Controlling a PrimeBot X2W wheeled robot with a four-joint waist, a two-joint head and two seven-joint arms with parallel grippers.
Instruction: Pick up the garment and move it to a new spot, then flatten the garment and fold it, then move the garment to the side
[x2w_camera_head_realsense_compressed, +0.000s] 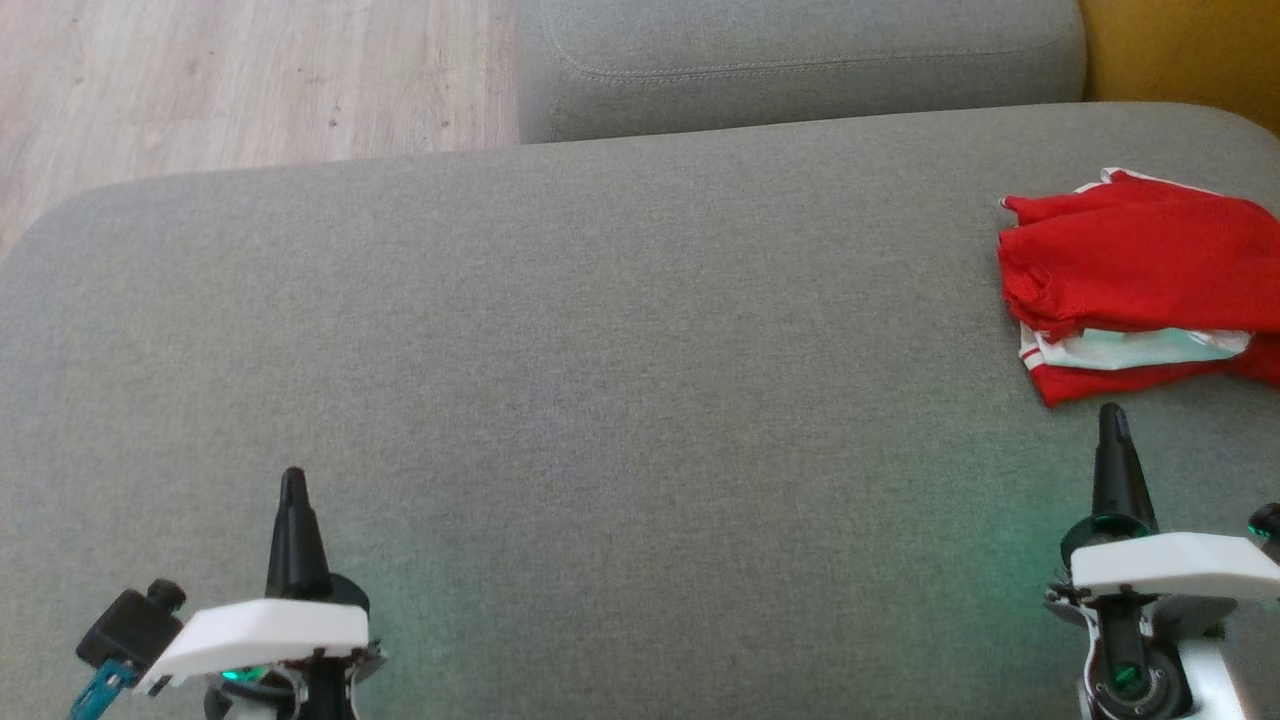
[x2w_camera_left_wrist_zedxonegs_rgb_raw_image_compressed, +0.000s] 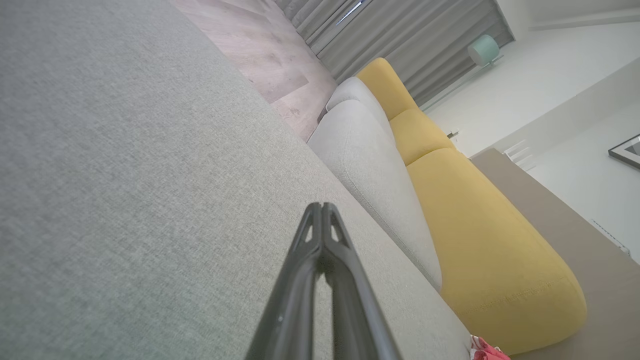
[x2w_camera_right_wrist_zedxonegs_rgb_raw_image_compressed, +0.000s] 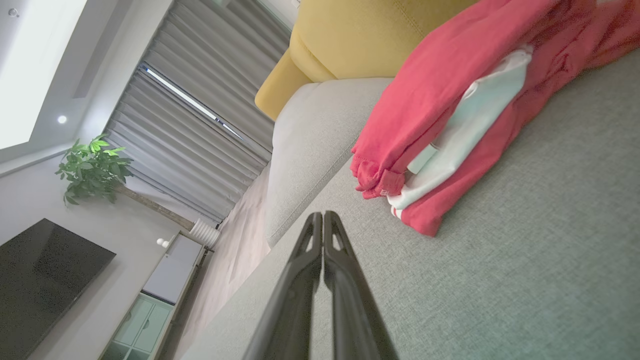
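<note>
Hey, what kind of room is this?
Probably a home living room: a grey sofa with a yellow sofa beside it, a dark television and a potted plant.

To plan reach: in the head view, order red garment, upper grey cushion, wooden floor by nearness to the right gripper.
1. Red garment, just ahead of the right gripper.
2. Upper grey cushion, far ahead, leftward.
3. Wooden floor, far left corner.
</note>
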